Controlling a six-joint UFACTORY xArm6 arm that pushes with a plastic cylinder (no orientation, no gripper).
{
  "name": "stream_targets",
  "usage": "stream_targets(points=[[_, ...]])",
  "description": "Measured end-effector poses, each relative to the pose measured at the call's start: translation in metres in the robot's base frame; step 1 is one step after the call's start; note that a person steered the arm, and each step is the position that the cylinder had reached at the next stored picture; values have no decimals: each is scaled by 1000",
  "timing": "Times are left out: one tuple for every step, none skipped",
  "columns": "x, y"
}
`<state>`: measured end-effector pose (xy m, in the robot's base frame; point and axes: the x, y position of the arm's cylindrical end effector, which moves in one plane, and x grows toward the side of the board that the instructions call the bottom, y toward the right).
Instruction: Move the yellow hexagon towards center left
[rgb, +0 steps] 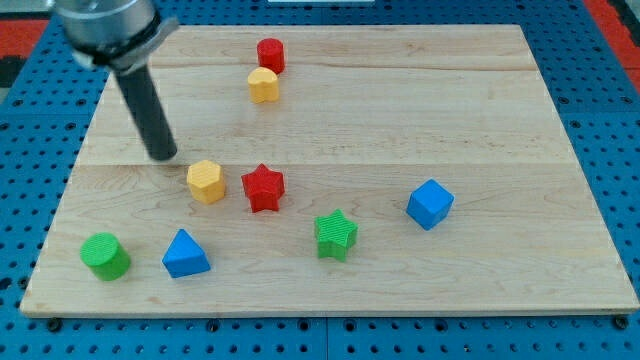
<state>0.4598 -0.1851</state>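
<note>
Though the yellow hexagon (206, 181) already sits left of the surface's (400, 100) middle, beside the red star (264, 187), I judge some leftward travel remains. My tip (163, 156) rests just up-left of it, apart. It lies flat, with no clear long axis. I carry no jaws, only this rod.
</note>
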Motion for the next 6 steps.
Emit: stream_targets(points=[[56,8],[60,55],[51,77],[14,25],[-21,-8],[13,-2]])
